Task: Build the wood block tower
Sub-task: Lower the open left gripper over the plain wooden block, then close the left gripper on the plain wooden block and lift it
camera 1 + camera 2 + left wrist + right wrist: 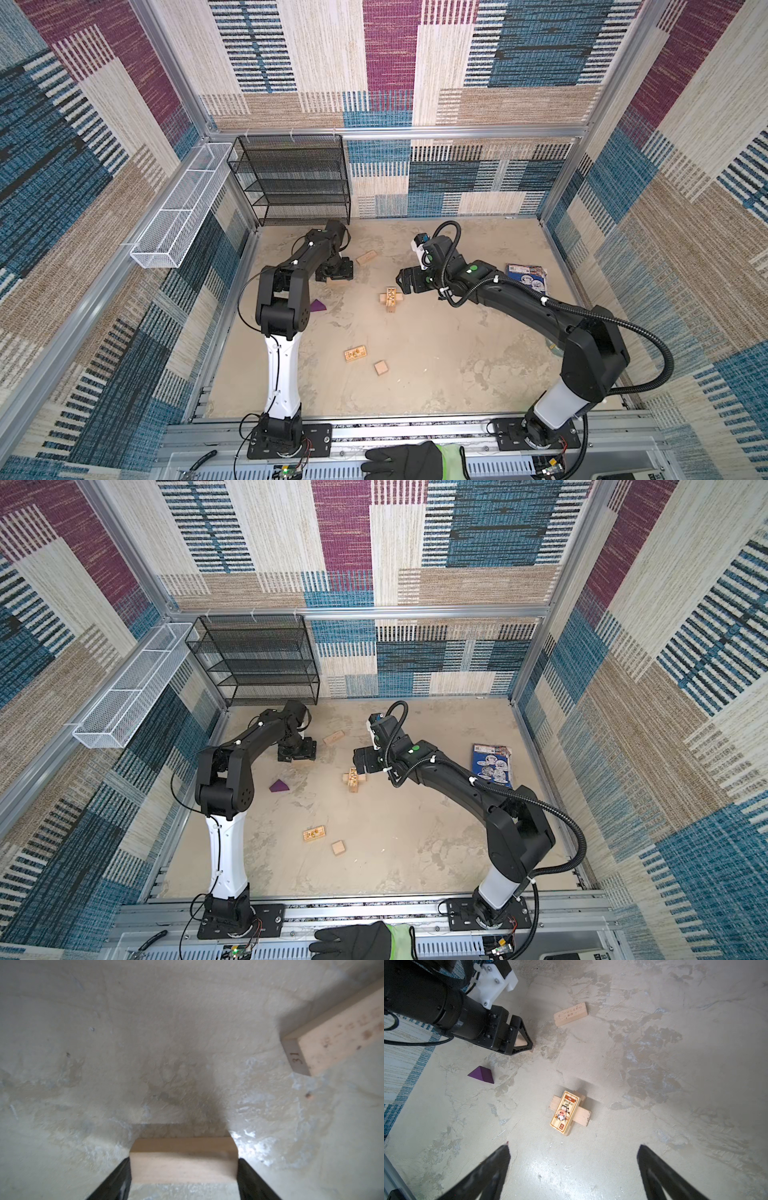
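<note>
Presently, item: tower [390,298]. Pale, square-edged wooden bricks are lying crosswise on the rough, mottled table [436,374], with a glossy top brick [564,1112] capping them.

Left gripper [184,1159]: its fingers are pinching a plain brick [182,1145] by two opposite sides, left of the tower and beyond it. The brick is sitting on the table. Risk: the smooth wood is likely to pivot or slip in so narrow a pinch.

Right gripper [574,1145]: its fingers are standing spread and empty, hovering above and just right of the tower. Risk: a brush could topple the narrow stack, and an off-centre load could tip it.

Loose stock: a stamped brick [367,257] is lying beyond the tower. A printed brick [355,354] and a cube [380,367] are lying nearer than it. A purple wedge [318,306] is lying to its left, and its sloped faces probably offer poor purchase.
</note>
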{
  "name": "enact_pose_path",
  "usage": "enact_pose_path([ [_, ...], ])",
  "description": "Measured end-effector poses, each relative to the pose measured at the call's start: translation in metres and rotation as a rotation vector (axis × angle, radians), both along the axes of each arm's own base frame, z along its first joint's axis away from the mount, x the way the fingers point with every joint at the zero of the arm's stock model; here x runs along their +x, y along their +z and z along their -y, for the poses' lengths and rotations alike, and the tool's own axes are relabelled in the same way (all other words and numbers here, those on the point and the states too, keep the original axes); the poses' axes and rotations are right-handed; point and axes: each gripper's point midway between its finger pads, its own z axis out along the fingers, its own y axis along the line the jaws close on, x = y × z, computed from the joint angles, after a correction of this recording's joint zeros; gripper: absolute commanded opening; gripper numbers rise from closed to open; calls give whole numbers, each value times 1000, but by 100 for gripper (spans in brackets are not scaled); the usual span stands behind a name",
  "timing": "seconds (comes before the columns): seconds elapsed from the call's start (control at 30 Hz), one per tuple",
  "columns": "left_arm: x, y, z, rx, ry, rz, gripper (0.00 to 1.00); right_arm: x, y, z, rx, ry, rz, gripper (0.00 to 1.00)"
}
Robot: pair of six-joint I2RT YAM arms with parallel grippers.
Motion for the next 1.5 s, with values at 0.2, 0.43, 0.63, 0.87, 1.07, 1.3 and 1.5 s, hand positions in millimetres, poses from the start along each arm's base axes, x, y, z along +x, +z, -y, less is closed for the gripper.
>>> enact_pose_path([
  [0.2, -4, -5, 0, 2, 0, -24, 83, 0, -2, -1, -2, 1, -4, 98],
  [0.43, -4, -3, -1, 3, -1, -26, 78, 0, -1, -2, 3, 5, -5, 98],
  [0.63, -1, 0, 0, 2, -4, -16, 85, 0, 0, -2, 4, 6, -4, 98],
  [0.87, 2, 2, 1, 1, -8, -11, 85, 0, -2, -2, 2, 6, -6, 98],
  [1.07, 2, -1, 1, 3, -12, -18, 80, -1, -6, -1, -4, 5, -14, 98],
  [1.3, 2, -1, 1, 2, -13, -20, 70, -1, -5, -1, -4, 6, -13, 98],
  [1.5, 3, 0, 2, -1, -20, -19, 67, -3, -9, 0, -9, 6, -20, 98],
])
